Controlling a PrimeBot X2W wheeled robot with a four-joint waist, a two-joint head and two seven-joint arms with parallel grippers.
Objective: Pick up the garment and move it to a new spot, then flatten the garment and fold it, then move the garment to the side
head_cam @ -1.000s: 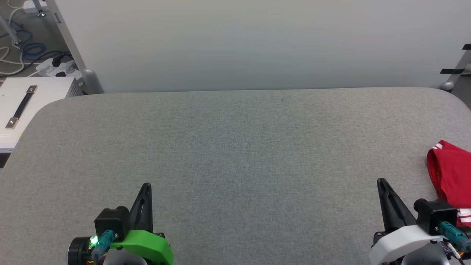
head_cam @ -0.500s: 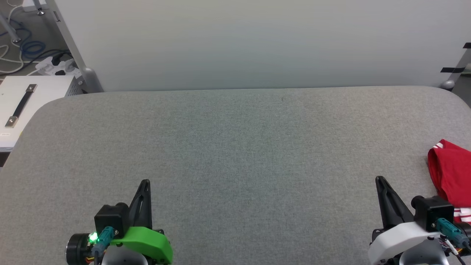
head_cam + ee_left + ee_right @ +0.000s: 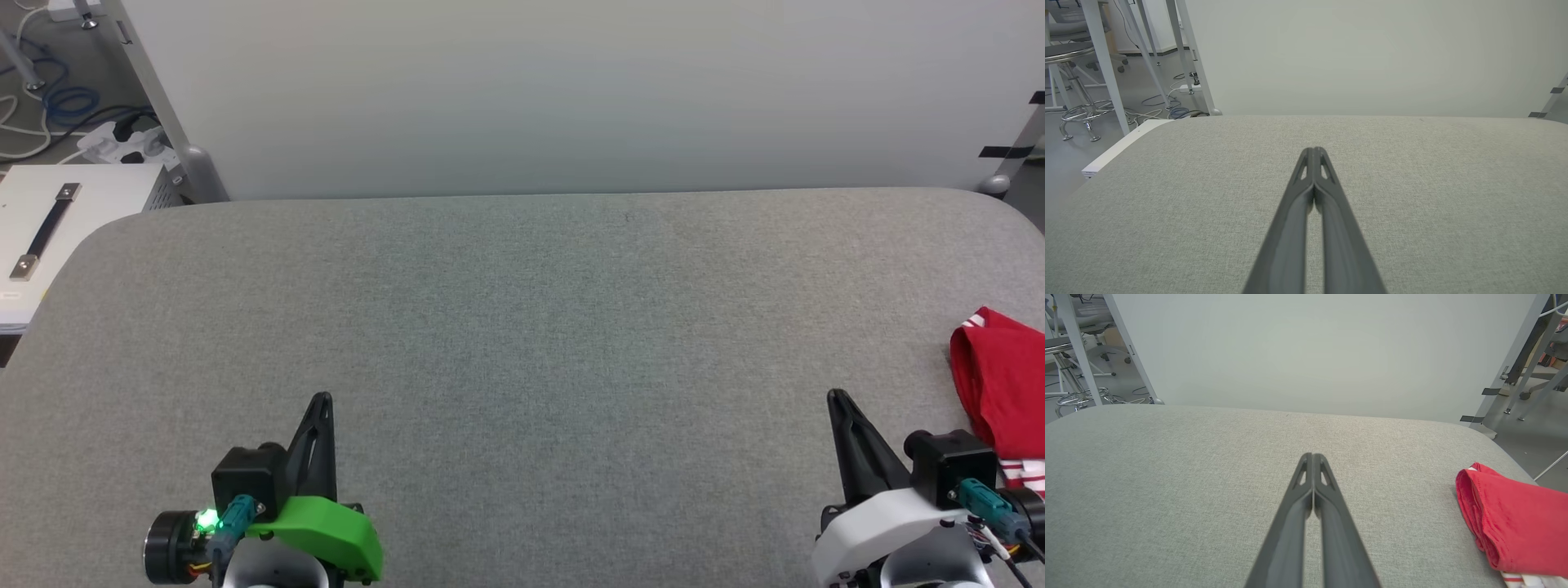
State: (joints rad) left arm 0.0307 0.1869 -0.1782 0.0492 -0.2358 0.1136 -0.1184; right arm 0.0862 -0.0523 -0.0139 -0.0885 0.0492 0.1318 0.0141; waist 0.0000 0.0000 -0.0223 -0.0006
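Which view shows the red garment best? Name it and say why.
The right wrist view: the garment lies large at the lower right, its folds and striped trim plain. The head view catches a smaller part, cropped at the right edge.

The garment (image 3: 1000, 384), a red shirt of soft fabric, is seen folded into a compact bundle at the right edge of the grey counter (image 3: 522, 327). Its rounded fold is turned toward the counter's middle, and a white band with red stripes is shown at its near end.
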